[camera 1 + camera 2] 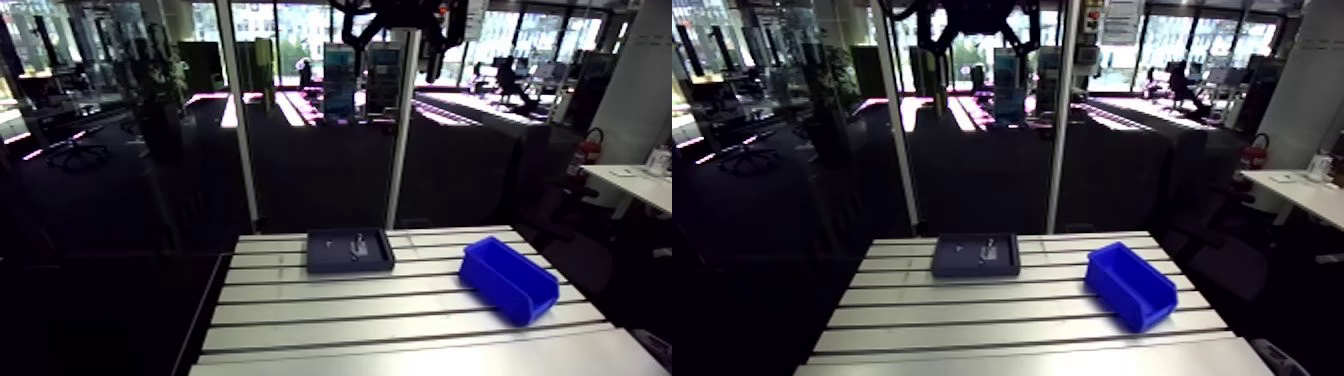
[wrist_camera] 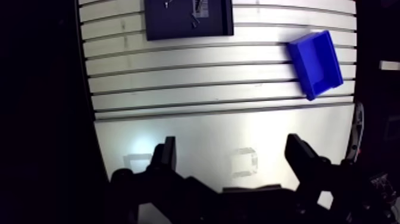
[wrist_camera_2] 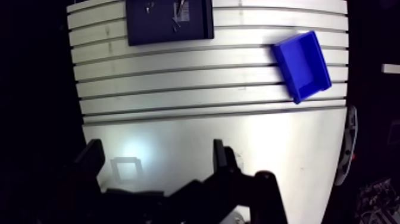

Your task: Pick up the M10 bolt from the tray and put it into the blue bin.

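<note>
Your gripper hangs high over the smooth near end of the table, its fingers spread wide with nothing between them. You can see the M10 bolt sitting in the dark tray at the far edge, well apart from the blue bin.

The slotted aluminium table has a smooth, glossy strip along one edge.
</note>
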`<state>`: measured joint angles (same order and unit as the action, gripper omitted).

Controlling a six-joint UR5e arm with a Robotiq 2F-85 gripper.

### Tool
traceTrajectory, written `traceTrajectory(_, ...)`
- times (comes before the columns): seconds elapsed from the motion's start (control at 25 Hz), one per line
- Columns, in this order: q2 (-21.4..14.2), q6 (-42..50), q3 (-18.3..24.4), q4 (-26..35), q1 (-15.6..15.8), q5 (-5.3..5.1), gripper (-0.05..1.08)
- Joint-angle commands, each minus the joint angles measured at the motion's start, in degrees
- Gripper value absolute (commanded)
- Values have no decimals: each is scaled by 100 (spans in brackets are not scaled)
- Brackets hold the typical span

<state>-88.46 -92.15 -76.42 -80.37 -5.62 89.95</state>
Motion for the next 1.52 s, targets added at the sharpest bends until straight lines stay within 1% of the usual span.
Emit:
traceTrajectory(0.04, -79, 184, 114, 26, 0, -9, 1)
traceTrajectory(0.32, -79, 184, 132, 35, 0, 0, 1)
traceTrajectory(0.44, -71, 184, 123, 35, 0, -9, 1)
traceTrajectory(0.52, -71, 193, 123, 9, 0, -35, 1)
traceTrajectory(0.6, -35, 263, 123, -9, 0, -44, 1)
traceTrajectory(0.68, 35, 413, 132, -18, 0, -9, 1)
traceTrajectory(0.8, 149, 606, 141, -194, 0, -9, 1)
traceTrajectory(0.88, 272, 852, 132, -475, 0, 26, 1)
traceTrajectory(1.08, 589, 1239, 141, -870, 9, 35, 1)
traceTrajectory(1.2, 826, 1397, 141, -1002, 9, 26, 1)
traceTrajectory(1.28, 1063, 1494, 141, -1099, 9, 9, 1)
traceTrajectory(1.4, 1310, 1520, 150, -1292, 26, -26, 1)
traceTrajectory(1.52, 1582, 1538, 150, -1459, 70, -9, 1)
